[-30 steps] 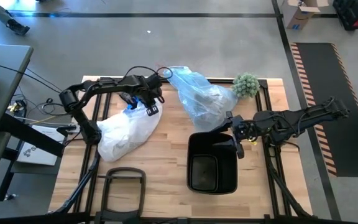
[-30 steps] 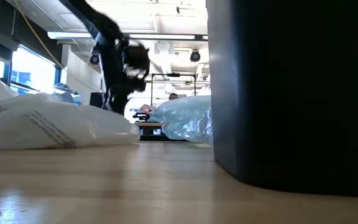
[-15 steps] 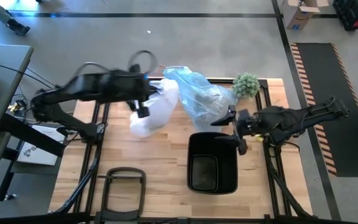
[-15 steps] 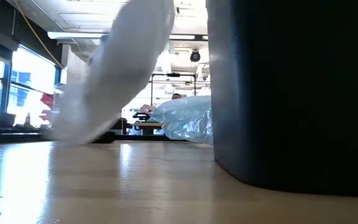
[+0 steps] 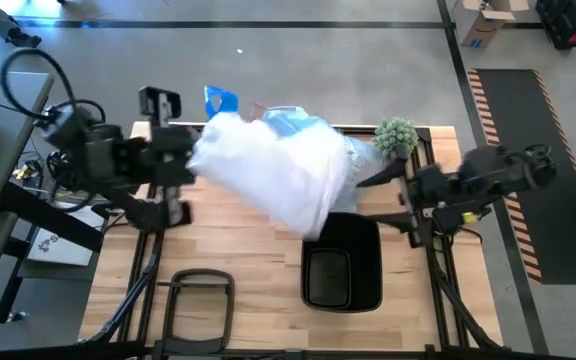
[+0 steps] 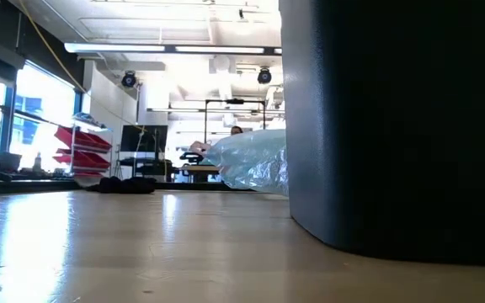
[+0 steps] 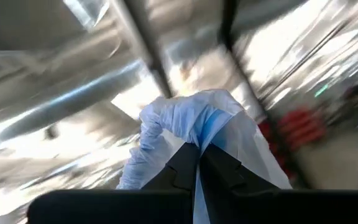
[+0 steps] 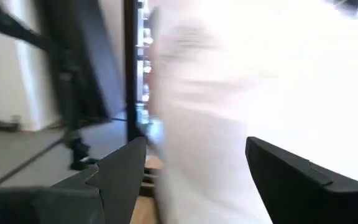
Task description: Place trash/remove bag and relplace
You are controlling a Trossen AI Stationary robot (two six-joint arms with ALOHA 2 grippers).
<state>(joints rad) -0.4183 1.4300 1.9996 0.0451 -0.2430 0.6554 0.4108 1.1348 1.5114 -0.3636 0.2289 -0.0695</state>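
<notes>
My left gripper (image 5: 190, 160) is raised over the table's left part and is shut on a whitish translucent plastic bag (image 5: 278, 175) with blue bits (image 5: 218, 100). That bag billows in the air toward the black bin (image 5: 343, 270). The light-blue bin liner (image 5: 360, 155) lies behind it on the far part of the table and also shows in the low view (image 6: 247, 160). My right gripper (image 5: 393, 200) is open beside the bin's far right corner, and the white bag (image 8: 229, 93) fills its wrist view. No loose trash is in view. My left gripper (image 7: 197, 180) pinches a gathered bunch of the whitish bag between its two fingers, at the crumpled part with the blue streak (image 7: 194, 124). Several layers are bunched there. The bag is lifted clear of the table, and the low view shows none of it on the wood.
The black bin (image 6: 394, 126) stands near the table's middle, toward the near edge. A small green plant (image 5: 396, 135) sits at the far right corner. A black frame (image 5: 198, 295) lies at the near edge. Bare wood (image 5: 238, 250) shows left of the bin.
My left gripper has lifted the whitish bag off the table's left part and swung it up fast. The bag has left the low view and now spreads in the air toward the bin. The left arm has drawn back toward the left edge. My right arm has shifted slightly right.
</notes>
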